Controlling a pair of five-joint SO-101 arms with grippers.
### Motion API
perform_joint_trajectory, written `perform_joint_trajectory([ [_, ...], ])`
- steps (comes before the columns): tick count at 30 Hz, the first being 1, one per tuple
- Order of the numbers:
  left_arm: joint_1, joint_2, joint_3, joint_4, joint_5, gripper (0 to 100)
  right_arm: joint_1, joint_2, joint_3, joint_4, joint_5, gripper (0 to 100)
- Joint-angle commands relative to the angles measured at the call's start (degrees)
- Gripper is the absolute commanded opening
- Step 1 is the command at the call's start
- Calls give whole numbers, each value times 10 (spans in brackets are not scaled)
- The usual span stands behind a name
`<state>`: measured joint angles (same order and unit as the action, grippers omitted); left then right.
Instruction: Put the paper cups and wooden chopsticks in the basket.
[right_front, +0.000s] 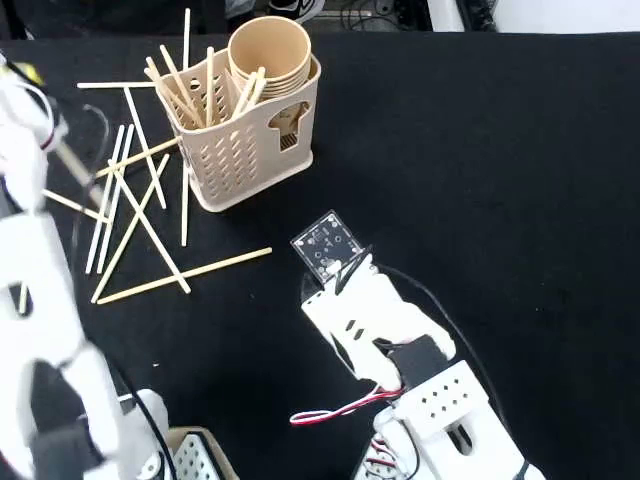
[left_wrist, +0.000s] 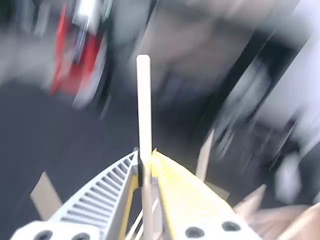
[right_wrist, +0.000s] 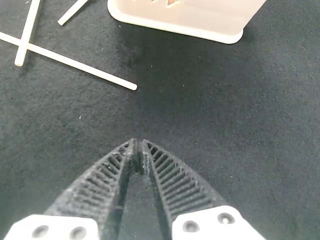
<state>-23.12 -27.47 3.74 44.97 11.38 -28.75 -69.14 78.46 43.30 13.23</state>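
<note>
Left end effector (left_wrist: 145, 167) pinches a half-hidden chopstick (left_wrist: 143, 100); right end effector (right_wrist: 138, 145) is pressed together.

Room to pass over black table (right_front: 500, 200) right of basket (right_front: 245, 150), loose chopsticks (right_front: 185, 274) strewn left of it

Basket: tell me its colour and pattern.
The basket is beige with rows of small slots, clearest in the high view.

Light: bright, even, from above;
Shadow: soft, short, at the basket (right_wrist: 200, 20) base;
Glare: white left arm (right_front: 40, 260) washed out
</note>
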Motion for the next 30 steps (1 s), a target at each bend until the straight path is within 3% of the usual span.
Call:
perform_joint_trajectory([
  [1, 80, -120, 86, -291, 30, 29, -4, -2, -9, -4, 4, 15],
  [4, 145, -137, 150, -401, 23, 29, -4, -2, -9, -4, 4, 15],
  [8, 213, -125, 207, -406, 8, 29, -4, -2, -9, -4, 4, 15],
  [12, 228, -99, 255, -411, 8, 29, -4, -2, -10, -4, 4, 15],
  [20, 225, -62, 354, -522, 7, 29, -4, -2, -11, -4, 4, 15],
  [25, 227, -91, 368, -464, 7, 37, -4, -2, -11, -4, 4, 15],
  [30, 225, -156, 365, -349, 12, 206, -4, -2, -11, -5, 4, 15],
])
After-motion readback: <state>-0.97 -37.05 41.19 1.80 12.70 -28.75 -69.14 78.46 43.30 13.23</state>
